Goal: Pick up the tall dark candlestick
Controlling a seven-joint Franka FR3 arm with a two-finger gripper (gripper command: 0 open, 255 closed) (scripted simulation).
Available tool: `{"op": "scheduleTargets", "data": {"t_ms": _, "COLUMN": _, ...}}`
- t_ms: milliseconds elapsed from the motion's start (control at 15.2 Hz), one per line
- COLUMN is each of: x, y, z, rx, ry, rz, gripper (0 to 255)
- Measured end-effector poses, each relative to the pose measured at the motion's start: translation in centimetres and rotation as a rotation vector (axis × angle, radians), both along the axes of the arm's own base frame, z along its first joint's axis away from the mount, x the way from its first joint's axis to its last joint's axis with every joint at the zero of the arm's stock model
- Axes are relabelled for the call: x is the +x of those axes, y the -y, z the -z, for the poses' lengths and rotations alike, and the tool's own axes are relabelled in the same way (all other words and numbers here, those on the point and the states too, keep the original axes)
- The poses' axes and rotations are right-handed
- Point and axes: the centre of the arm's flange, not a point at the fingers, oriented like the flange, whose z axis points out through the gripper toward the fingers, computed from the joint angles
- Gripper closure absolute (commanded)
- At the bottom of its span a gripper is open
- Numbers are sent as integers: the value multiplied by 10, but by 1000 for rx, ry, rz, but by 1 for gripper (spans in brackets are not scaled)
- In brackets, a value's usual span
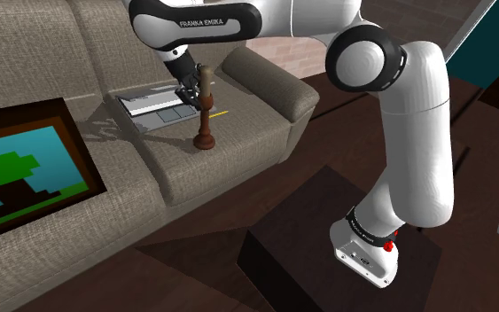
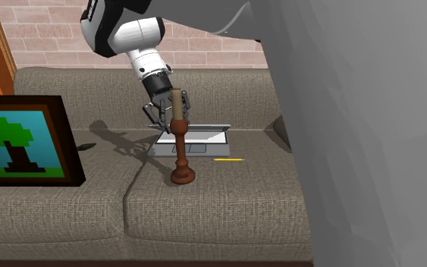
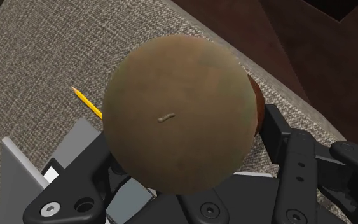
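1. Sofa (image 1: 247,146), grey-brown weave. It is carrying everything you are working with; no tabletop is involved.

2. Arm (image 1: 416,133), white with dark joints. It is reaching from the stand over the seat cushions.

3. Framed picture (image 2: 22,140) of a green tree, dark frame. It is leaning on the seat at the second exterior view's left, well apart from the work.

4. Laptop (image 2: 193,140), grey. It is lying open on the seat just behind the target, towards the backrest.

5. Candlestick (image 2: 181,155), the task's thing: dark reddish-brown turned stem, round foot, dull brown candle on top. It is standing upright on the seat cushion near the seam between two cushions.

6. Claw (image 2: 169,117), black. It is straddling the upper stem just under the candle, spread wider than the stem on either side and not pinching it.

7. Pencil (image 2: 228,160), yellow. It is lying flat on the cushion to the second exterior view's right of the candlestick, clear of it.

Step in hand, as you should be judging it: you are finishing the approach and lining up the grasp. The next move is calling for a square closing on the stem, then a straight lift. The piece is tall and narrow-footed, so an uneven squeeze risks tipping it towards the laptop.
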Motion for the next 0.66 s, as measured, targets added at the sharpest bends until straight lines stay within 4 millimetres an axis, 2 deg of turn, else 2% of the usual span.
{"op": "scheduleTargets", "data": {"t_ms": 660, "x": -1, "y": 0, "z": -51, "rx": 0, "ry": 0, "rz": 0, "gripper": 255}}
